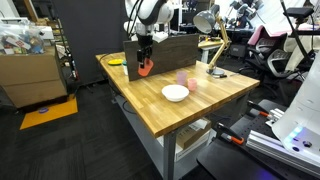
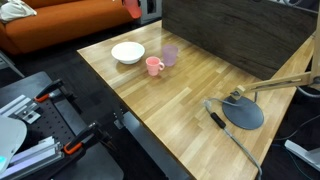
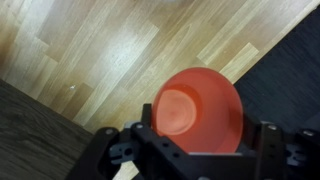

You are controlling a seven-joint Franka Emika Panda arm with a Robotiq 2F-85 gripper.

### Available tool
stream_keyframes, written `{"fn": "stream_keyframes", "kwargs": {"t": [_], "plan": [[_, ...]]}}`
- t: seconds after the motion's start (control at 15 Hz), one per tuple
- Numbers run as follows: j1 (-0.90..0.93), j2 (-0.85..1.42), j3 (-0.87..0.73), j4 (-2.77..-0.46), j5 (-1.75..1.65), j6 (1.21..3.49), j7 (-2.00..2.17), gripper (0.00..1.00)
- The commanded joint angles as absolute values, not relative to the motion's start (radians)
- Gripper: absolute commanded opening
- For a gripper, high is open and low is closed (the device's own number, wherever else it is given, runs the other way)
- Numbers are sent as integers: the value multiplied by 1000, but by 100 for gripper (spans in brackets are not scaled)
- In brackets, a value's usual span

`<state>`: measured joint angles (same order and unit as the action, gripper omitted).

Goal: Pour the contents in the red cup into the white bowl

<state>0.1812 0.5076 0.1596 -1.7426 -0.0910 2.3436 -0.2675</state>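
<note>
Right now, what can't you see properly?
Red cup: cut off by the top edge in an exterior view.
Gripper: too small and dark in an exterior view to show how it grips.

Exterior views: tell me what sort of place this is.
Probably a lab or office workroom: a wooden table with a desk lamp on it, an office chair behind, and a cardboard box off to one side.
</note>
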Motion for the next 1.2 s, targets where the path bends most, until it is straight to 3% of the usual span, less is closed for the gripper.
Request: {"fn": "stream_keyframes", "kwargs": {"t": [0.0, 0.6, 0.67, 0.73, 1.13], "plan": [[167, 442, 168, -1839, -90, 2433, -261, 55], [124, 319, 167, -2070, -41, 2598, -238, 55], [135, 362, 164, -2007, -63, 2550, -243, 55], [133, 358, 163, -2018, -63, 2552, -243, 80], [136, 361, 165, -2014, -63, 2552, -243, 80]]}}
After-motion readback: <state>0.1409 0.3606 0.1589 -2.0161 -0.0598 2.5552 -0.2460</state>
